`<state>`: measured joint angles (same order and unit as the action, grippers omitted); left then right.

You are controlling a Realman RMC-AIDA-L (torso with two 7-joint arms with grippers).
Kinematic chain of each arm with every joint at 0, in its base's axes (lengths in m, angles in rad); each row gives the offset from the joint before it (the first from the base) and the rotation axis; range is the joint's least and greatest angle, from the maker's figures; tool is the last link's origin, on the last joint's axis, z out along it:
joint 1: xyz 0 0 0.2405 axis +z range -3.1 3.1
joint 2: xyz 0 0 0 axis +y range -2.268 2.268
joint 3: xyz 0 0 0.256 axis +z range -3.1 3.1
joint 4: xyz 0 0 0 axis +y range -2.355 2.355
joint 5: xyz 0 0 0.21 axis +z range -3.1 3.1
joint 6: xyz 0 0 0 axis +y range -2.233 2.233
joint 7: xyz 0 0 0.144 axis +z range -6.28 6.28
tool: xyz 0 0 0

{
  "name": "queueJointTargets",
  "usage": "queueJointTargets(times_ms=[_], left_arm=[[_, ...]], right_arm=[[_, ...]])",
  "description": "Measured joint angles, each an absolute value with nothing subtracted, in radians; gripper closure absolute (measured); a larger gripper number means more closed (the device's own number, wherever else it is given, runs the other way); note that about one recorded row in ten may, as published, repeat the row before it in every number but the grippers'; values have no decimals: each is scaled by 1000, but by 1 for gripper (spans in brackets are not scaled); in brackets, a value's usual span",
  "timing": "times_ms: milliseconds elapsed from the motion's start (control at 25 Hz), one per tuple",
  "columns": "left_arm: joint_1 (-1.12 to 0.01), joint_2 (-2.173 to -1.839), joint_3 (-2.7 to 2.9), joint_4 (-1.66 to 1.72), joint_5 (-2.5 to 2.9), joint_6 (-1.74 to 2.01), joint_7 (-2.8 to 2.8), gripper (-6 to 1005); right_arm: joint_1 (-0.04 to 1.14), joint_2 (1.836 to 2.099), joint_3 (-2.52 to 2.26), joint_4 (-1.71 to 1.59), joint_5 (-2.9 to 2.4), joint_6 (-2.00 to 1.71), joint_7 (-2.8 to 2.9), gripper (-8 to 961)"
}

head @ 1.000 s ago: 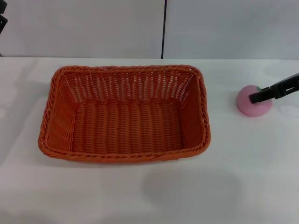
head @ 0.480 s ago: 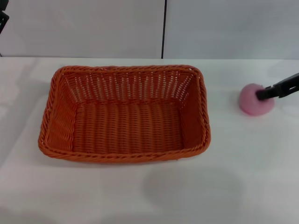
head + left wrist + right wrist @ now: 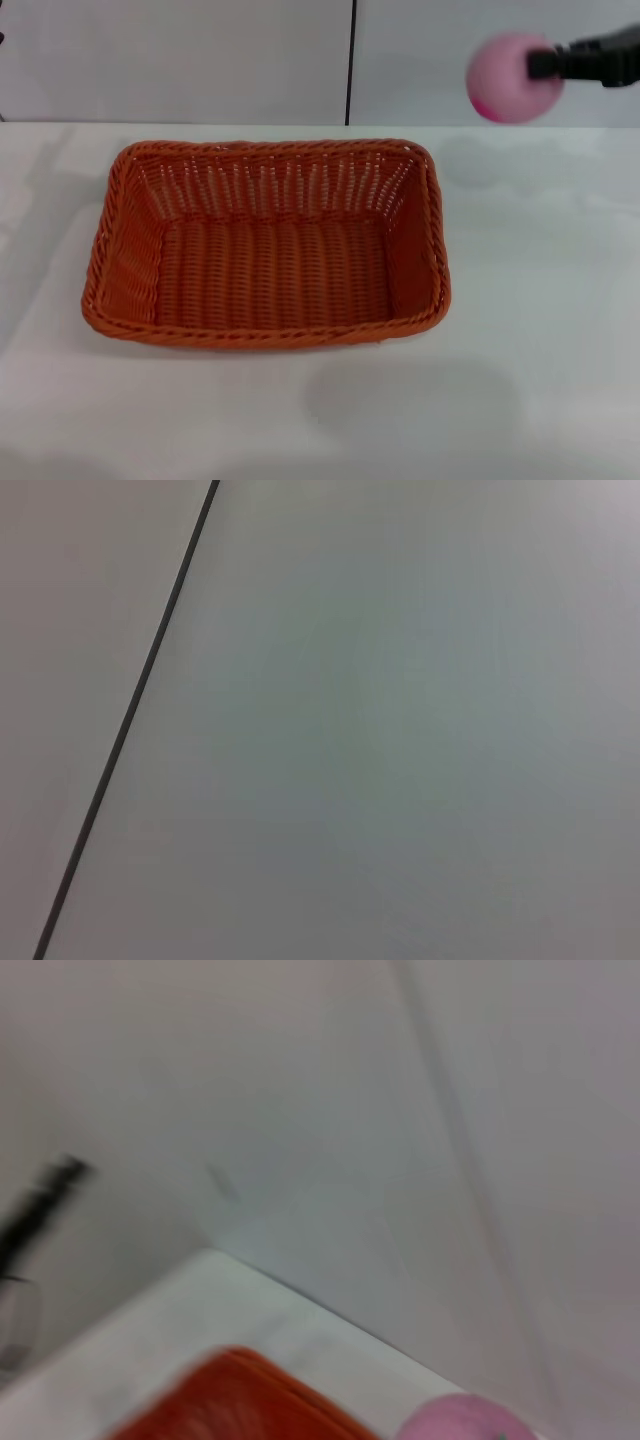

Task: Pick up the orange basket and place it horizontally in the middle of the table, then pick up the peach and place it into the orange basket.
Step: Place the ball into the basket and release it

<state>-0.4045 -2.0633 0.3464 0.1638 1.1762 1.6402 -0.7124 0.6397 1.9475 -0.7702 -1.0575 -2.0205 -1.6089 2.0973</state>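
The orange basket [image 3: 266, 243] lies lengthwise across the middle of the white table [image 3: 540, 330], open side up and with nothing inside. High at the upper right, the pink peach [image 3: 512, 77] hangs in the air above the table, to the right of the basket, with my right gripper [image 3: 548, 64] shut on it. In the right wrist view the peach [image 3: 462, 1419] shows beside a corner of the basket [image 3: 235, 1400]. My left gripper is out of view; its wrist view shows only the wall.
A pale wall with a dark vertical seam [image 3: 351, 60] runs behind the table. Bare tabletop surrounds the basket on all sides.
The right gripper has lifted the peach off the table at the right and carried it up and slightly leftward. The basket has stayed put.
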Motion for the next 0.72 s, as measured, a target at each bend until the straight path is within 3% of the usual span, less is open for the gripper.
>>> queueJointTargets(times_ms=[80,320,640,720], left_arm=[[-406,-2064,346,160,1176,1640,-713,175],[-411,-2064,347,156,1176,1638,-713,174],[-411,-2065,347,148,1177,1635,-713,174],[-411,-2065,347,144,1177,1635,-711,175]], right_arm=[[669,1974,-777,-1076,-1983,-1644,2086,821],[742,2015,-855,-985,-1984,-1613,2021,868],[827,2023,-963,-758,-1986,-1485,1942,887],[832,2023,-971,-742,-1986,-1477,1931,822]])
